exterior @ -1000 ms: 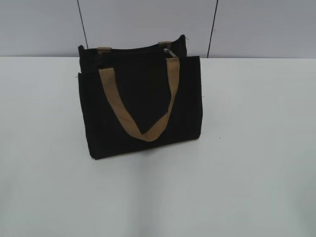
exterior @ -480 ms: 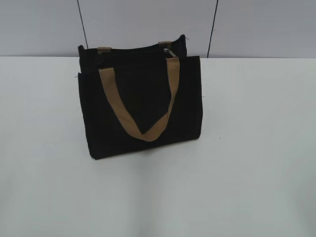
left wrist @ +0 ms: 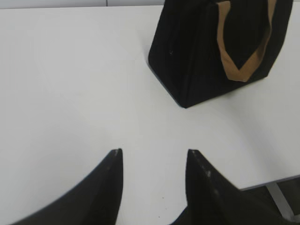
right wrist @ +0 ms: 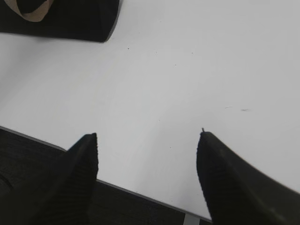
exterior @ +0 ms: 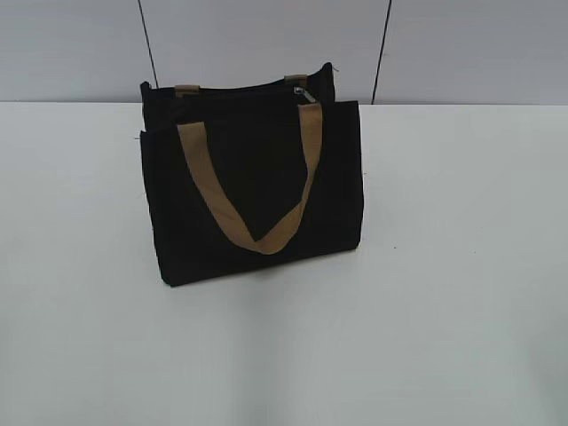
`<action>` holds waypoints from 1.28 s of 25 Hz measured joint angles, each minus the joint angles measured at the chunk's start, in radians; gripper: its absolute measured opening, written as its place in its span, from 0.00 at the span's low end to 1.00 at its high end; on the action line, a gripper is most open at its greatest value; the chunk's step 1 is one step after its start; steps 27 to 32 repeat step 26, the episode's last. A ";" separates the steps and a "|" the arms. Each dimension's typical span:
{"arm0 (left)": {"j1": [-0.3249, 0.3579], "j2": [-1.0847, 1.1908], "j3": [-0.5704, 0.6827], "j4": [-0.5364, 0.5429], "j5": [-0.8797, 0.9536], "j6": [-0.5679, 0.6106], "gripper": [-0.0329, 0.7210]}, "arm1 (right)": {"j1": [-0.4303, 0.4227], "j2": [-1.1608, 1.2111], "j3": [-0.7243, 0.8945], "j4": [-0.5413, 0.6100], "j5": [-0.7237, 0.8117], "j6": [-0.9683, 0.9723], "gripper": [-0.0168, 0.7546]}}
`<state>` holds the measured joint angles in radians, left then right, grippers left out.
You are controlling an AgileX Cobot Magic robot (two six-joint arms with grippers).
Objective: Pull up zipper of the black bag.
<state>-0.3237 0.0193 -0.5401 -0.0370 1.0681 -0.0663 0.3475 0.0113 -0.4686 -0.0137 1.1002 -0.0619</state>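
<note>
The black bag (exterior: 253,191) stands upright on the white table (exterior: 444,266), with a tan loop handle (exterior: 257,191) hanging down its front. The zipper (exterior: 240,91) runs along its top edge, and the small silvery pull (exterior: 303,92) sits near the right end. Neither gripper shows in the exterior view. In the left wrist view my left gripper (left wrist: 152,152) is open and empty above the bare table, well short of the bag (left wrist: 201,51). In the right wrist view my right gripper (right wrist: 147,136) is open and empty over the table's near edge, with the bag's corner (right wrist: 70,21) at the top left.
A grey wall with two dark vertical seams (exterior: 382,49) stands behind the table. The table's near edge (right wrist: 140,194) shows in the right wrist view, with dark floor below it. Bare white tabletop lies on both sides of the bag.
</note>
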 joint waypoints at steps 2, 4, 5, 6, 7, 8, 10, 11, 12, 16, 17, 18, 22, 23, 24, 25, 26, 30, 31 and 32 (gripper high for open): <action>0.051 -0.006 0.000 0.000 0.000 0.000 0.48 | -0.021 0.000 0.000 0.000 0.000 0.000 0.67; 0.101 -0.022 0.000 0.000 -0.001 0.000 0.48 | -0.066 0.000 0.000 0.000 0.000 0.000 0.67; 0.128 -0.023 0.000 0.000 0.000 0.000 0.48 | -0.093 0.000 0.000 0.000 0.000 0.000 0.67; 0.151 -0.023 0.000 0.000 0.000 0.000 0.47 | -0.117 0.000 0.000 0.001 -0.001 0.000 0.67; 0.177 -0.023 0.001 -0.001 0.000 0.000 0.46 | -0.145 0.000 0.000 0.001 -0.001 0.000 0.67; 0.203 -0.023 0.001 -0.001 0.000 0.000 0.46 | -0.172 0.000 0.000 0.001 -0.001 0.000 0.67; 0.239 -0.023 0.001 -0.001 0.000 0.000 0.44 | -0.220 -0.008 0.000 0.001 -0.001 0.000 0.67; 0.253 -0.023 0.001 -0.001 0.000 0.000 0.43 | -0.244 -0.014 0.000 0.001 -0.001 0.000 0.67; 0.263 -0.023 0.001 -0.001 0.000 0.000 0.43 | -0.261 -0.018 0.000 0.001 -0.001 0.000 0.67; 0.272 -0.023 0.002 -0.001 -0.001 0.000 0.40 | -0.314 -0.019 0.000 0.003 -0.001 0.001 0.67; 0.272 -0.023 0.002 -0.001 -0.001 0.000 0.40 | -0.317 -0.019 0.000 0.003 -0.001 0.001 0.67; 0.272 -0.023 0.002 -0.001 -0.001 0.000 0.39 | -0.318 -0.019 0.000 0.004 -0.001 0.001 0.67; 0.272 -0.023 0.002 -0.002 -0.001 0.000 0.39 | -0.318 -0.019 0.000 0.005 -0.001 0.001 0.67; 0.272 -0.023 0.002 -0.002 -0.001 0.000 0.38 | -0.318 -0.019 0.000 0.005 -0.001 0.001 0.67; 0.273 -0.023 0.002 -0.002 -0.001 0.000 0.38 | -0.318 -0.019 0.000 0.005 -0.001 0.001 0.67; 0.274 -0.023 0.002 -0.002 -0.001 0.000 0.37 | -0.318 -0.019 0.000 0.005 -0.001 0.001 0.67; 0.274 -0.023 0.002 -0.002 -0.001 0.000 0.37 | -0.318 -0.019 0.000 0.005 -0.001 0.001 0.67; 0.274 -0.023 0.002 -0.002 -0.001 0.000 0.37 | -0.318 -0.019 0.000 0.005 -0.001 0.001 0.67; 0.274 -0.023 0.002 -0.002 -0.001 0.000 0.37 | -0.318 -0.019 0.000 0.005 -0.001 0.001 0.67; 0.274 -0.023 0.002 -0.002 -0.001 0.000 0.37 | -0.318 -0.019 0.000 0.005 -0.001 0.001 0.67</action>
